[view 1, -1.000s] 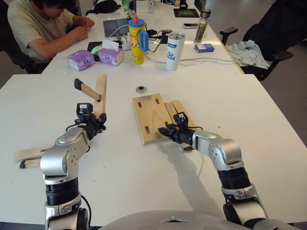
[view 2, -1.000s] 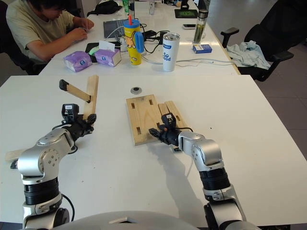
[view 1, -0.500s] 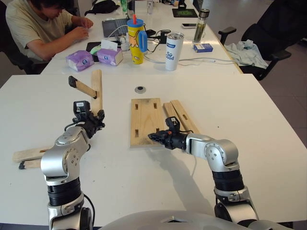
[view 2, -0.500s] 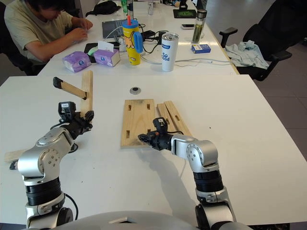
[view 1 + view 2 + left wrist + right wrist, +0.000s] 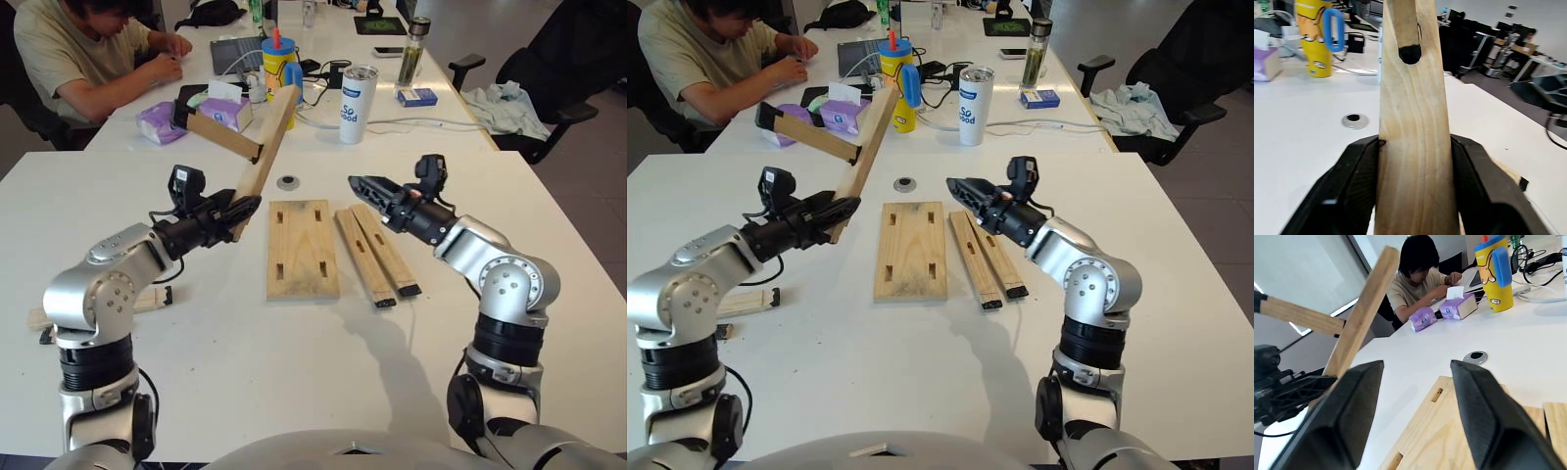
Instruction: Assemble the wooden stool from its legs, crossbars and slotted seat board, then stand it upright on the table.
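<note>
The left hand [image 5: 245, 206] is clamped on the lower end of a stool leg [image 5: 265, 147], its two fingers pressed against the leg's opposite sides in the left wrist view. It holds the leg lifted off the white surface [image 5: 245, 392], slanting up toward the far edge. A dark-tipped crossbar [image 5: 220, 134] juts sideways from the leg around its middle.

The slotted seat board [image 5: 302, 248] lies flat around the middle of the surface, long sides running from near edge to far edge. Just beside it, toward the right edge, two loose legs [image 5: 377, 253] lie side by side, dark caps at their near ends.

The right hand [image 5: 364, 186] hangs above the far ends of those legs, fingers spread apart and holding nothing.

Another wooden piece [image 5: 749, 302] lies near the left edge, partly hidden behind the left arm. A round cable grommet [image 5: 287, 182] sits beyond the board.
</note>
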`<move>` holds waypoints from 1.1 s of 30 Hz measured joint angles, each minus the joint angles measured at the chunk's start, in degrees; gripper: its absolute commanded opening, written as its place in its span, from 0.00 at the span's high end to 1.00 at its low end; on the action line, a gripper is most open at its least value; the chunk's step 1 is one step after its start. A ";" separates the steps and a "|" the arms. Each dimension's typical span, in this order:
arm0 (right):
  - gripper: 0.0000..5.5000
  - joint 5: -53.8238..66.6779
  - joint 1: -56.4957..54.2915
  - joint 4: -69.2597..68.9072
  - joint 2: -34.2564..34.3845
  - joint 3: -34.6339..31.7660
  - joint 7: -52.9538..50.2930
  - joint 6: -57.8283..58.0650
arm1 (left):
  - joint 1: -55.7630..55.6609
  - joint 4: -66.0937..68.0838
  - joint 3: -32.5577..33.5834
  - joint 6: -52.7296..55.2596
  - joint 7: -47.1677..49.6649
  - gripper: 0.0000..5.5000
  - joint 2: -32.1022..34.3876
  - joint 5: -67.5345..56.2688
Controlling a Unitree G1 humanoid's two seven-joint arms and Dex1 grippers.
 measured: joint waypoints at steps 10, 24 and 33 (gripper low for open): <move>0.12 30.13 -1.08 7.39 0.86 -7.65 2.81 10.08 | -5.83 8.49 -3.57 5.85 -19.90 0.63 6.93 -13.03; 0.11 41.29 -2.95 8.19 -1.25 -2.80 -2.60 8.14 | -6.19 6.68 -6.86 12.54 -22.39 0.63 7.69 -21.51; 0.33 44.64 -1.78 6.72 -4.27 -1.23 -0.59 6.45 | -6.05 6.13 -7.80 13.19 -22.37 0.63 8.51 -22.81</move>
